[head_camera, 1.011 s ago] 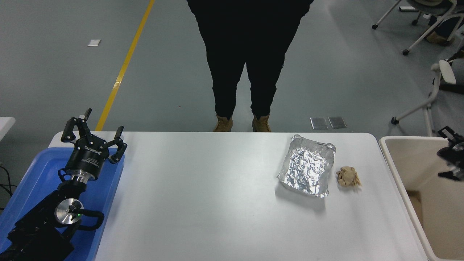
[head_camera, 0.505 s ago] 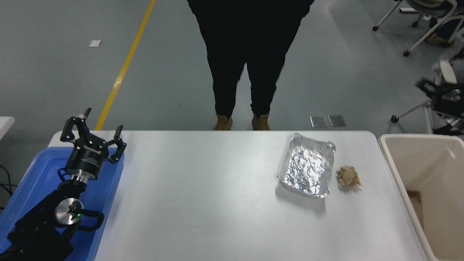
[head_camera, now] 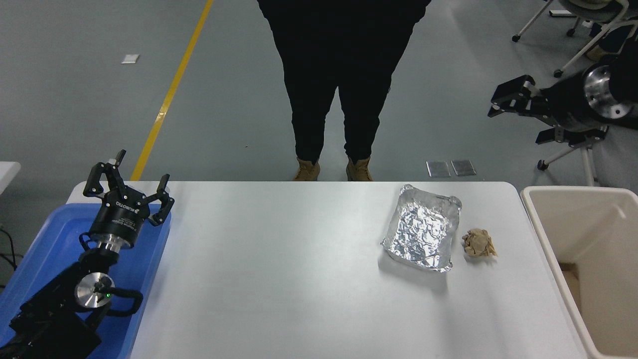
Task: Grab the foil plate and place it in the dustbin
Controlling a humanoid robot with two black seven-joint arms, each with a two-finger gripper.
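Note:
The foil plate [head_camera: 422, 228] lies flat on the white table [head_camera: 279, 279], towards its far right. The beige dustbin [head_camera: 537, 219] stands off the table's right edge. My right gripper [head_camera: 517, 122] comes in from the right edge, raised high, up and to the right of the plate and well apart from it. Its fingers [head_camera: 509, 95] stand spread with nothing between them. My left gripper [head_camera: 134, 174] is parked open at the lower left.
A small crumpled tan paper ball [head_camera: 479, 243] lies just right of the plate, between it and the dustbin. A blue tray [head_camera: 55, 234] sits under the left arm. A person in black [head_camera: 344, 85] stands at the far edge. Office chairs [head_camera: 593, 35] stand at the back right.
My right arm has risen from low over the dustbin at the right edge and swung up and leftward into view. The plate, the paper ball and the left arm have not moved.

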